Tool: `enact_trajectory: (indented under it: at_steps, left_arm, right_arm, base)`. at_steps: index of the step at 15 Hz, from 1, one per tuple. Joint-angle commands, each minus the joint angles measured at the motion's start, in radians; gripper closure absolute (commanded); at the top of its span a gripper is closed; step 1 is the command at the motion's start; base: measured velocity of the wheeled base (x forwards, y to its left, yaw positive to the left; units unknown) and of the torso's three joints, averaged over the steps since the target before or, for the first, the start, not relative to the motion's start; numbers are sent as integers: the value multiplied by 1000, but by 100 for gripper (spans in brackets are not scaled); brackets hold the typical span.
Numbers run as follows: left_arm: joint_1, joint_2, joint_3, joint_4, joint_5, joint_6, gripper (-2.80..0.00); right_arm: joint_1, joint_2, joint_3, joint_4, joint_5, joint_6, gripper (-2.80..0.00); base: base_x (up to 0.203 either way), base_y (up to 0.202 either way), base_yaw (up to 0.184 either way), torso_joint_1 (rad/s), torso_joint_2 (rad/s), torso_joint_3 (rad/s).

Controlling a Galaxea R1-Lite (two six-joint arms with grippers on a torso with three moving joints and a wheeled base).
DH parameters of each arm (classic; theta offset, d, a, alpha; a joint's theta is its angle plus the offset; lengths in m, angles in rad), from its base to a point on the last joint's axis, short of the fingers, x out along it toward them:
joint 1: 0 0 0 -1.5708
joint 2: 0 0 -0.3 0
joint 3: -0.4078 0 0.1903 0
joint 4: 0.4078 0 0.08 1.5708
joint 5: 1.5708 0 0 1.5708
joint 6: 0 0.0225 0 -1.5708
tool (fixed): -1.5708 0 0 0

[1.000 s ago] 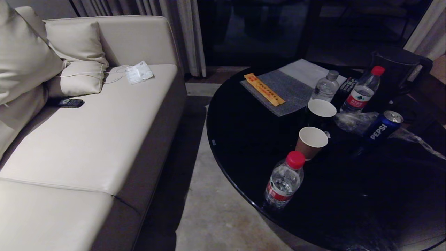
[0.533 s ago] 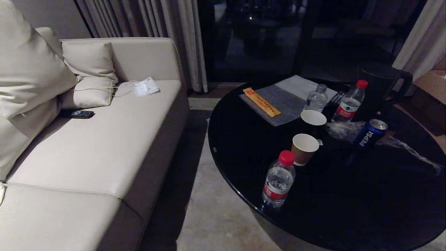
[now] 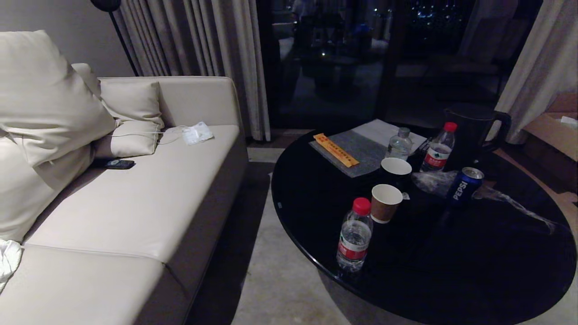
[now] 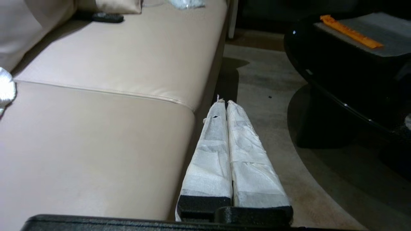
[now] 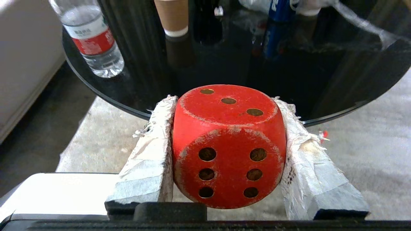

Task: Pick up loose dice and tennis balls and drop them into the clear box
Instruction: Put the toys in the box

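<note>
one red die (image 5: 228, 146), gripped by right hand (image 5: 224, 102)

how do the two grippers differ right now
The left gripper has its fingers pressed together on nothing, over the floor beside the sofa. The right gripper is clamped on the red die, near the black table. Both have white-wrapped fingers.
</note>
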Motion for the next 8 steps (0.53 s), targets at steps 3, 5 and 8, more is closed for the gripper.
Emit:
enact_trajectory:
  at_steps: [3, 5, 8]
  left_arm:
    - [0, 2, 2, 0, -4, 4, 0]
    - [0, 2, 2, -1, -4, 33, 0]
    - [0, 2, 2, 0, -4, 33, 0]
  right_arm:
    - [0, 1, 0, 2, 0, -1, 0]
    - [0, 1, 0, 2, 0, -1, 0]
    - [0, 1, 0, 2, 0, -1, 0]
  base:
    - [0, 0, 0, 1, 0, 89]
    - [0, 0, 0, 3, 4, 13]
    - [-92, 0, 0, 2, 0, 0]
